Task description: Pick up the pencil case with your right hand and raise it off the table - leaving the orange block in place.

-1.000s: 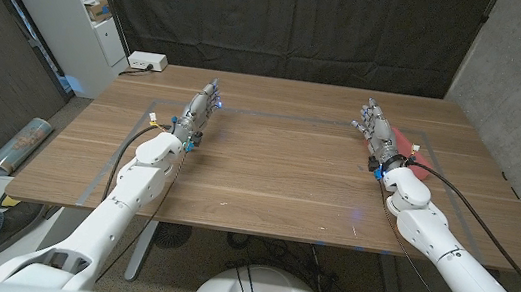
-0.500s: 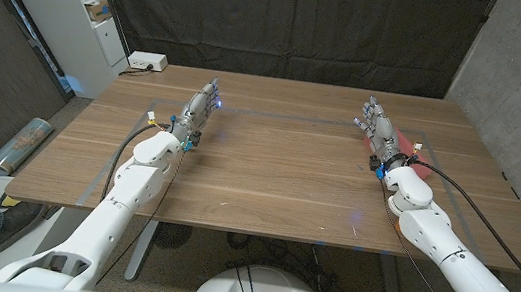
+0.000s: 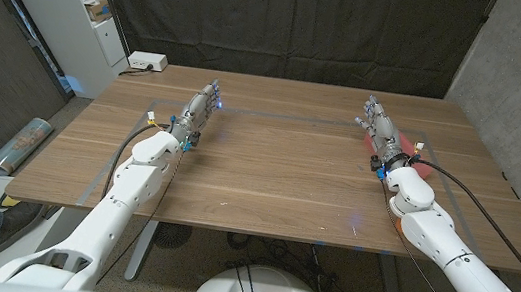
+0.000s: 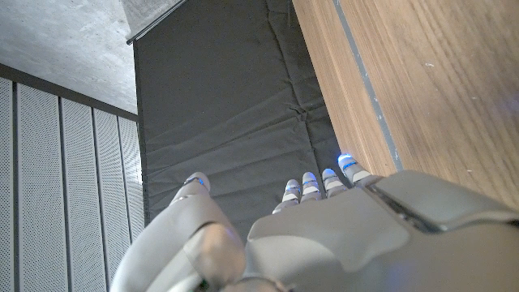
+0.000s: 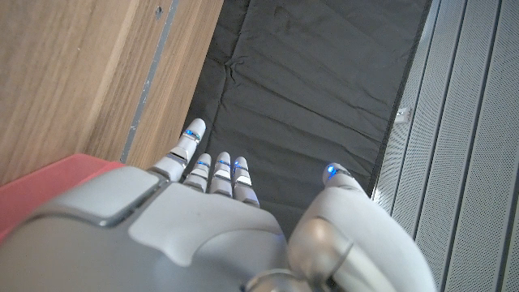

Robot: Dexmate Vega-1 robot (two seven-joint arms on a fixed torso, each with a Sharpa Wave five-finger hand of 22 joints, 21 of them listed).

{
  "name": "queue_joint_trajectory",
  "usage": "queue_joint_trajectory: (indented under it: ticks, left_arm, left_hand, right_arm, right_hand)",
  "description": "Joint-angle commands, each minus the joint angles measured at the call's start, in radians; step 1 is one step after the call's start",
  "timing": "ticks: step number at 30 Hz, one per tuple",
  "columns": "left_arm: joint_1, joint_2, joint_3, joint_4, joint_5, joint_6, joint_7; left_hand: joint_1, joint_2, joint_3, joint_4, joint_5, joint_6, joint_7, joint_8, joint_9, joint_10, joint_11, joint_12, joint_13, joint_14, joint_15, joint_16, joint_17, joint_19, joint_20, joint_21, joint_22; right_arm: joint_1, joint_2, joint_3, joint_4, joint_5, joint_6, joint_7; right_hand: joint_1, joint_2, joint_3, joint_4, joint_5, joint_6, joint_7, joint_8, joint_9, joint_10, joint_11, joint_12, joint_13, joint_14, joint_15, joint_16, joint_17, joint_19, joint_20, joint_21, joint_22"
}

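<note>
Right hand [image 3: 383, 134] over far right of table [image 3: 276, 178], fingers straight, spread, holding nothing. Red pencil case [image 3: 420, 167] just under and beside it, mostly hidden. Left hand [image 3: 201, 110] opposite, far left, fingers extended, empty. Black curtain [image 3: 287, 18] behind.

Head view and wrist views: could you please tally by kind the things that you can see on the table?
Robot hands: 2, the left hand and the right hand
Red pencil case: 1, partly hidden beside the right hand
White box: 1, at the far edge
Total: 4
</note>
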Motion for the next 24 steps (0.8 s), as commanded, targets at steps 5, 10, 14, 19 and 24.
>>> queue_joint_trajectory:
  ticks: [5, 10, 14, 19, 24]
  left_arm:
    - [-0.024, 0.0, -0.008, 0.028, 0.004, -0.016, -0.032]
    - [-0.03, -0.001, -0.008, 0.036, 0.008, -0.022, -0.035]
    - [-0.032, -0.004, -0.009, 0.039, 0.007, -0.026, -0.038]
    - [-0.036, -0.004, -0.007, 0.04, 0.01, -0.023, -0.038]
    - [-0.041, -0.005, -0.005, 0.045, 0.015, -0.021, -0.034]
  left_hand:
    - [0.009, -0.003, 0.0, -0.003, 0.006, 0.007, -0.003, 0.008, 0.002, 0.0, 0.006, 0.004, 0.0, -0.038, 0.002, 0.004, 0.002, -0.12, -0.001, -0.008, 0.002]
    - [0.009, -0.003, -0.001, -0.004, 0.006, 0.008, -0.004, 0.008, 0.002, -0.002, 0.007, 0.003, -0.002, -0.036, 0.001, 0.004, 0.002, -0.122, 0.005, -0.012, 0.002]
    - [0.009, -0.003, -0.001, -0.005, 0.006, 0.007, -0.006, 0.007, 0.002, -0.001, 0.005, 0.003, -0.003, -0.037, 0.001, 0.003, 0.002, -0.122, 0.006, -0.014, 0.002]
    - [0.01, -0.002, -0.002, -0.005, 0.006, 0.008, -0.007, 0.007, 0.002, -0.002, 0.004, 0.003, -0.004, -0.036, 0.003, 0.004, 0.002, -0.122, 0.008, -0.016, 0.002]
    - [0.01, -0.002, -0.002, -0.006, 0.006, 0.008, -0.007, 0.006, 0.002, -0.002, 0.005, 0.003, -0.005, -0.036, 0.002, 0.003, 0.002, -0.123, 0.009, -0.018, 0.002]
  right_arm:
    - [-0.012, -0.01, -0.005, -0.034, -0.053, 0.017, -0.036]
    - [-0.015, -0.012, -0.002, -0.04, -0.06, 0.022, -0.04]
    - [-0.017, -0.018, 0.0, -0.053, -0.068, 0.013, -0.049]
    - [-0.017, -0.031, 0.001, -0.066, -0.086, 0.002, -0.057]
    - [-0.016, -0.04, 0.003, -0.076, -0.104, -0.005, -0.069]
  right_hand:
    - [0.014, 0.003, 0.003, -0.01, 0.006, 0.015, -0.006, 0.011, 0.004, 0.007, -0.006, 0.007, 0.002, 0.009, 0.0, 0.009, -0.001, 0.017, -0.003, -0.004, 0.005]
    - [0.016, 0.004, 0.002, -0.011, 0.007, 0.018, -0.011, 0.012, 0.004, 0.009, -0.007, 0.007, 0.002, 0.01, -0.001, 0.009, -0.003, 0.021, -0.004, -0.006, 0.005]
    - [0.017, 0.005, 0.002, -0.012, 0.007, 0.02, -0.015, 0.012, 0.004, 0.008, -0.008, 0.006, 0.002, 0.011, -0.001, 0.01, -0.005, 0.022, -0.003, -0.009, 0.005]
    - [0.017, 0.006, 0.001, -0.013, 0.008, 0.02, -0.016, 0.012, 0.004, 0.007, -0.008, 0.006, 0.002, 0.009, -0.003, 0.009, -0.006, 0.02, -0.001, -0.013, 0.005]
    - [0.017, 0.006, 0.001, -0.014, 0.009, 0.021, -0.018, 0.012, 0.004, 0.007, -0.009, 0.005, 0.002, 0.01, -0.004, 0.009, -0.007, 0.019, 0.0, -0.018, 0.005]
